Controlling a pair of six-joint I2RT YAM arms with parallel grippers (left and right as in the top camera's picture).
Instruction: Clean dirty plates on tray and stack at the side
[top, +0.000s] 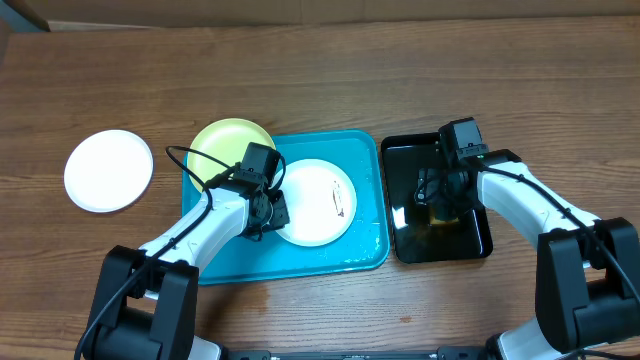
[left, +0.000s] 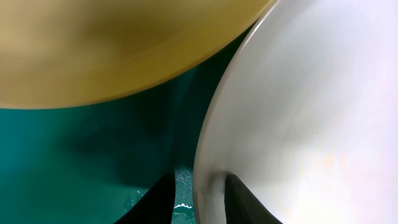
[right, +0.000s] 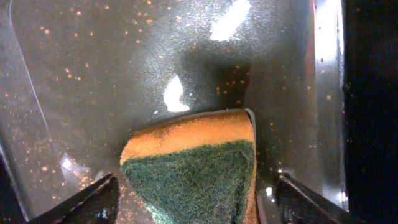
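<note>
**A:** Closest in, the left gripper (left: 198, 186) is at the left edge of the smeared white plate (top: 315, 200). One finger is over the face and one outside the rim. The jaws are narrow, but whether they actually bite I cannot tell.

**B:** And the right gripper (right: 196, 186)?

**A:** Its jaws are wide, straddling the sponge (right: 186, 143) in the black tray (top: 470, 235). There's a gap on both sides, so nothing is gripped.

**B:** So which step is this?

**A:** I'd call it the set-up for scrubbing: steady the plate and fetch the sponge. Next the right arm needs to close on that sponge, lift clear of the black rim and cross over. Meanwhile the left pins the plate.

**B:** How does the plate lie?

**A:** Flat and face up, in the middle of the turquoise tray (top: 340, 255), with the dark smear (top: 340, 205) toward its right side. It's round, so it has no long axis. The tray's long axis runs left to right across the table (top: 300, 70). Beyond it, the yellow-green plate (top: 228, 148) sits across the tray's far-left corner. Farther left, a second white plate (top: 108, 170) lies alone on the wood, well apart, and I'd guess that's where the stack starts.
</note>
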